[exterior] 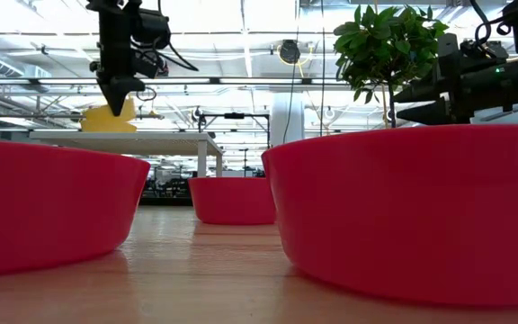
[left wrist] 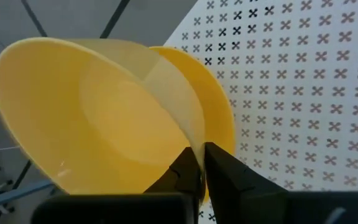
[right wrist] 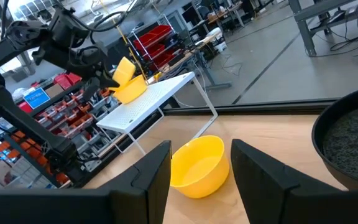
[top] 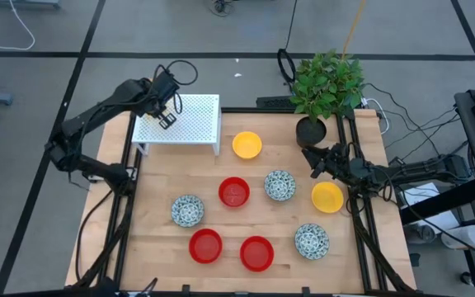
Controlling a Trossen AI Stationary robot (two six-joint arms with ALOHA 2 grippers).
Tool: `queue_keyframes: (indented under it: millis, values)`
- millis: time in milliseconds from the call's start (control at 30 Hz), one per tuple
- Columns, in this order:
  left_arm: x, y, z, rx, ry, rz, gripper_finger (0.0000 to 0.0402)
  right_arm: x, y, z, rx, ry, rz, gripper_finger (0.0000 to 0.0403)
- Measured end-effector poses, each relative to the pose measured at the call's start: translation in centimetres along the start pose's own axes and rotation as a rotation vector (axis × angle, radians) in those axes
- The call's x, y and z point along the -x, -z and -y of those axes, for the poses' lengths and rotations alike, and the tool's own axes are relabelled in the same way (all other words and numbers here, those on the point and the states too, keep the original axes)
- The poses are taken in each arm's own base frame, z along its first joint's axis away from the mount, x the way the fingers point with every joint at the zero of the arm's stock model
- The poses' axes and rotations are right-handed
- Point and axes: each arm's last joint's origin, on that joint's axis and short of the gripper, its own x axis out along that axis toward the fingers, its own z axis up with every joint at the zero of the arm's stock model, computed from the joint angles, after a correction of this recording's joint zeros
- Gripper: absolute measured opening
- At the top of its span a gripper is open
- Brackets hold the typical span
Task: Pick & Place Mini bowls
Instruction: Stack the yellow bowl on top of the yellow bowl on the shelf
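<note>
The left gripper point(left wrist: 201, 171) hangs over the white perforated metal rack point(top: 190, 120) at the desk's far left, pinched narrow on the rim of a glossy yellow mini bowl point(left wrist: 104, 112), holding it tilted above the rack top. The right gripper point(right wrist: 201, 168) hovers with its fingers partly open and empty beside the black plant pot point(top: 310, 130), facing a second yellow bowl point(top: 247, 145) on the wooden desk point(top: 155, 247). Another yellow bowl point(top: 327, 196), three glossy red bowls point(top: 234, 192) and three white dark-speckled bowls point(top: 279, 185) sit apart across the desk.
</note>
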Motion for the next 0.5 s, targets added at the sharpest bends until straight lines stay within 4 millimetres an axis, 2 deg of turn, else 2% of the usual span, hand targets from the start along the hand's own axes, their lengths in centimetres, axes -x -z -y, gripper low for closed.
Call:
queue_keyframes:
  millis: [200,500]
  values:
    - [-0.07,0.03,-0.18,0.007,-0.015,-0.004,0.0008,0.0,0.0,0.0,0.005,0.0,0.0,0.0155]
    - [-0.07,0.03,-0.17,0.038,-0.014,-0.004,0.0058,0.0,0.0,0.0,0.007,0.0,0.0,0.0155]
